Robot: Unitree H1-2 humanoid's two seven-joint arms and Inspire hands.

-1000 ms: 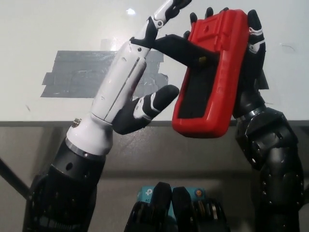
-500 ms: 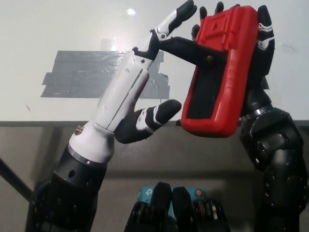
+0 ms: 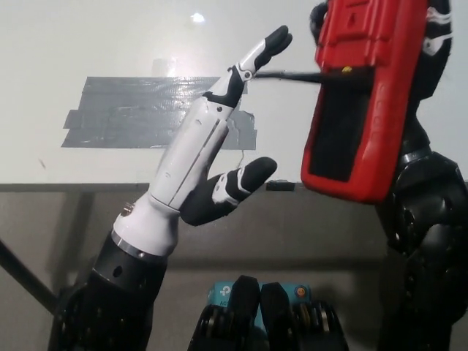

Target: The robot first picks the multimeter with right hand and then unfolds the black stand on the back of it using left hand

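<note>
My black right hand [image 3: 431, 66] is shut on the red multimeter [image 3: 365, 95] and holds it upright at the upper right, its back facing me. The black stand [image 3: 292, 74] is swung out from the back and sticks out to the left, nearly edge-on. My white left hand [image 3: 212, 139] is raised in the middle with its fingers apart. The middle joint of its upper finger lies against the free end of the stand. It grips nothing.
A white table [image 3: 95, 36] lies below, with a grey tape patch [image 3: 131, 110] on it behind my left hand. The table's front edge [image 3: 66, 186] runs across the middle; darker floor lies beneath it.
The right hand has carried the multimeter up and to the right. The stand has opened further from the back. The left hand followed, sinking a little.
</note>
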